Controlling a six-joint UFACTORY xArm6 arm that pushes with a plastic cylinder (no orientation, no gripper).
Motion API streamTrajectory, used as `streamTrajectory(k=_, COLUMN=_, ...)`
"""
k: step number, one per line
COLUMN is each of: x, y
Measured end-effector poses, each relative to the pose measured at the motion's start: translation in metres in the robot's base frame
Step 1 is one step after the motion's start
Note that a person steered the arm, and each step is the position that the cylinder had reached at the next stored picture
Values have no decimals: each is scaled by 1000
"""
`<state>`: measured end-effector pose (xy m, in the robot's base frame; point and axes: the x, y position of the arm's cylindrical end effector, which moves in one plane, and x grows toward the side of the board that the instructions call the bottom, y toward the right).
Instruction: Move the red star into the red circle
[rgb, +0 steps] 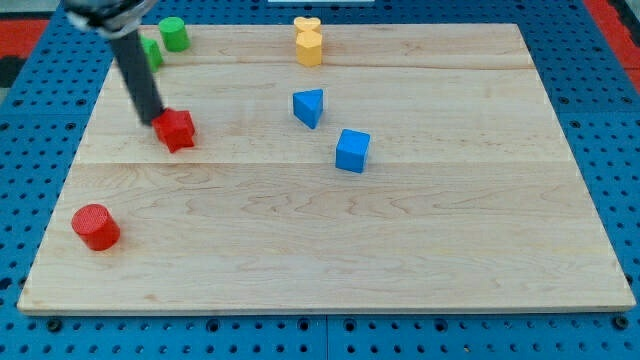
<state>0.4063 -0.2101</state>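
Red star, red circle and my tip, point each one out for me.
red star (177, 129), camera view, its top face.
red circle (95, 224), camera view, its top face.
my tip (154, 119), camera view, rod's very end.

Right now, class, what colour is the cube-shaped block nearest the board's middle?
Blue: the blue cube, seen in the camera view.

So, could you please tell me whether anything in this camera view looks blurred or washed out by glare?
In the camera view, the rod's upper end at the view's top left is motion-blurred; my tip beside the red star is sharper. The red circle and wooden board look evenly lit, without glare, shadows soft.
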Motion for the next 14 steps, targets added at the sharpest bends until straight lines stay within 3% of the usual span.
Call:
streamTrajectory(k=1, x=-35, y=-4)
streamTrajectory(k=2, x=-63, y=67)
streamTrajectory(k=3, x=-18, y=89)
streamTrajectory(k=4, x=15, y=24)
streamTrajectory(k=6, x=-42, y=14)
streamTrajectory(k=7, x=20, y=6)
streamTrajectory(k=8, x=40, y=-5)
streamTrajectory(k=11, x=12, y=-4)
streamTrajectory(k=12, x=-20, y=-15)
streamTrajectory(k=14, x=-1, y=-49)
